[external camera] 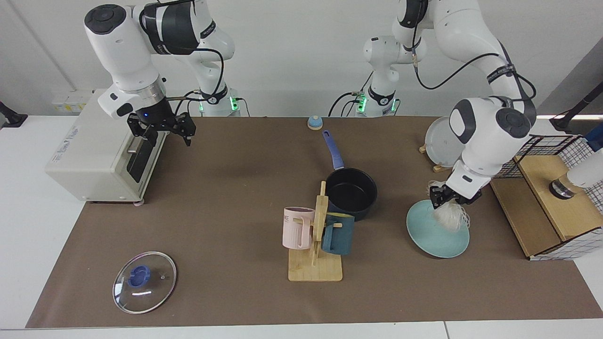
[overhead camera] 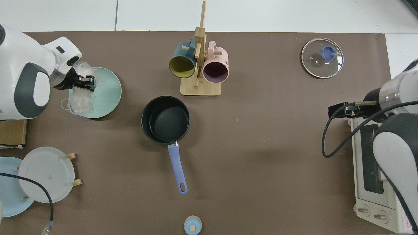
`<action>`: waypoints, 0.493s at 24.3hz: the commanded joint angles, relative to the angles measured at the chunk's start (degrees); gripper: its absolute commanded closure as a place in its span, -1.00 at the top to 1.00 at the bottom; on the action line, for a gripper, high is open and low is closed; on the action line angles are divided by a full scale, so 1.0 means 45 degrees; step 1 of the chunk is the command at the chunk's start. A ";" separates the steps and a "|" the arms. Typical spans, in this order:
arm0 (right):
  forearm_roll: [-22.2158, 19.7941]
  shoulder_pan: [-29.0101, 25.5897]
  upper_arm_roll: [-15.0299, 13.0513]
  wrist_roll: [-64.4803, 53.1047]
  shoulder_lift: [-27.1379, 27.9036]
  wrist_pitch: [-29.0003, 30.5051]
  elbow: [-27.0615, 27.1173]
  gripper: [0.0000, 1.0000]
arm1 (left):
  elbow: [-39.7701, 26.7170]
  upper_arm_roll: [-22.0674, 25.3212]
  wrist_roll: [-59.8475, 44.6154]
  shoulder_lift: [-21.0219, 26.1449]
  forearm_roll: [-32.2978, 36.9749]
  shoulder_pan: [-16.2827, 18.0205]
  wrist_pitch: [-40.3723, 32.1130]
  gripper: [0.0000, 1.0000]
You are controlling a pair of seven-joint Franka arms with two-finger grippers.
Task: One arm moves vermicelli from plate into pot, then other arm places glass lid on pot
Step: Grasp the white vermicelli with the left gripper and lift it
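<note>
A plain white wall (external camera: 292,56) fills the upper frame behind a white tabletop (external camera: 37,226) covered by a brown mat (external camera: 226,197), evenly lit, with a cream toaster oven (external camera: 94,150) at left.

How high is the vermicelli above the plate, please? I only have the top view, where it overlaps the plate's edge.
Observer: In the facing view the vermicelli hangs from the shut left gripper, raised above the plate; whether its lowest threads touch, I cannot tell.
Operator: And is the waiting arm down at the table?
Observer: No, the right gripper hovers open well above the table, by the toaster oven.
</note>
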 commanded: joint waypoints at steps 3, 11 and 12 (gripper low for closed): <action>0.0159 -0.0179 0.0064 -0.0204 -0.0097 -0.0193 0.0010 0.98 | -0.0354 0.0040 -0.0251 -0.1276 -0.0149 -0.0380 -0.1617 -1.00; 0.0276 -0.0238 0.0044 -0.0126 0.0058 0.0177 0.0127 0.98 | -0.0393 -0.1440 -0.3917 -0.1335 -0.0169 -0.0791 -0.1813 -1.00; 0.0257 -0.0238 0.0044 -0.0126 0.0117 0.0275 0.0166 0.98 | -0.0412 -0.1772 -0.4484 -0.1335 -0.0169 -0.0791 -0.1813 -1.00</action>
